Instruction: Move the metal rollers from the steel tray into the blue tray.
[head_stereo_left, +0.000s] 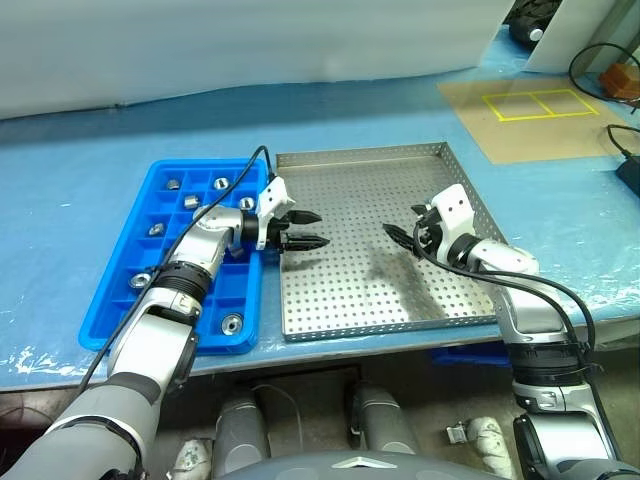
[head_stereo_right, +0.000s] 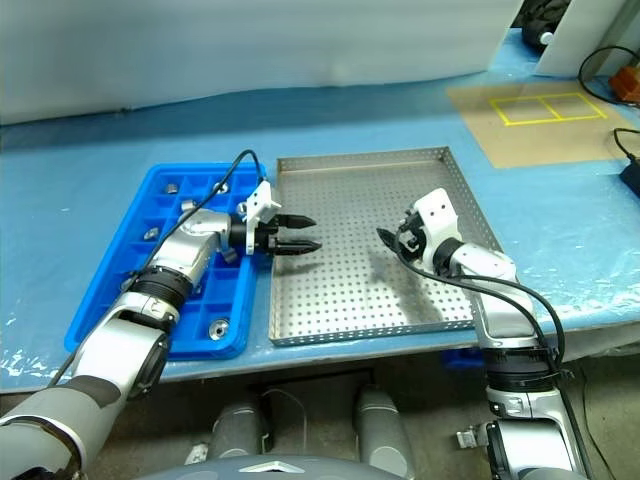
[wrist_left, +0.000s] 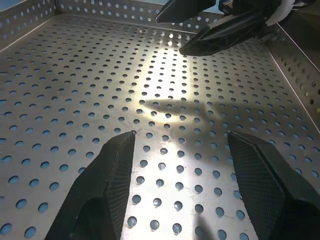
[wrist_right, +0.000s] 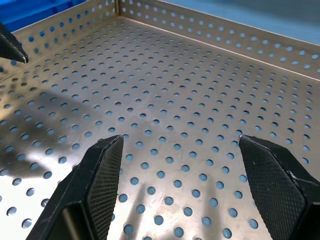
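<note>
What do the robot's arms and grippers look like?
Both arms have silver-grey metallic segments joined by black ribbed rings. Each ends in a white wrist block carrying the left gripper and right gripper, whose tapered black jaws have a fine cross-hatched inner texture. A thin black cable loops along each arm.

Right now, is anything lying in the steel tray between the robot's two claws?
No. Between the left gripper and right gripper the head views show bare perforated floor of the steel tray.
</note>
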